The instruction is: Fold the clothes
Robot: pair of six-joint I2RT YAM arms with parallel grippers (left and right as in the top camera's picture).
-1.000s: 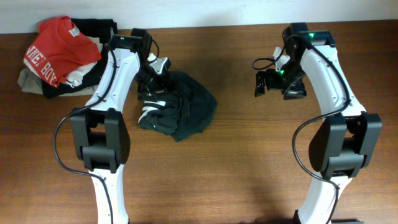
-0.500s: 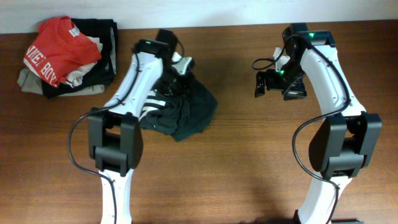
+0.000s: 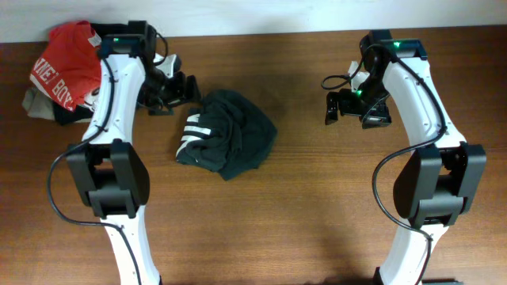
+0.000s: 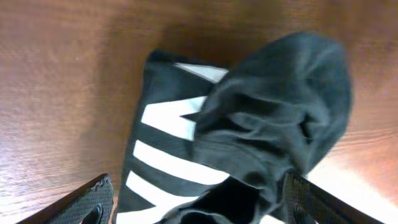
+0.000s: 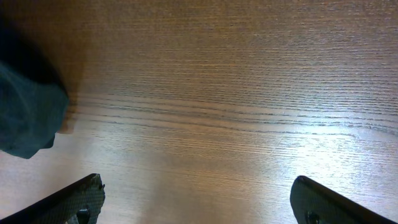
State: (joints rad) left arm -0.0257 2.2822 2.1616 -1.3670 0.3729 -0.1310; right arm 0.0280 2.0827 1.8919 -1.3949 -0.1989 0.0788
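Observation:
The dark navy-teal T-shirt [image 3: 234, 138] lies crumpled in a heap on the wooden table, left of centre, with white stripes showing on its left side. It fills the left wrist view [image 4: 267, 124], and its edge shows at the left of the right wrist view [image 5: 25, 118]. My left gripper [image 3: 170, 93] is open and empty, just up and left of the heap; its fingers [image 4: 198, 186] are spread wide with the cloth below them. My right gripper [image 3: 354, 109] is open and empty over bare wood [image 5: 196, 186], well right of the shirt.
A pile of other clothes sits at the back left corner, with a red shirt with white letters [image 3: 63, 63] on top and beige cloth [image 3: 36, 103] beneath. The table's far edge [image 3: 269, 32] runs along the top.
My left gripper was over the T-shirt's top edge; it has drawn back left, open, off the cloth. The shirt's upper part has settled on the table. The right arm has not moved.

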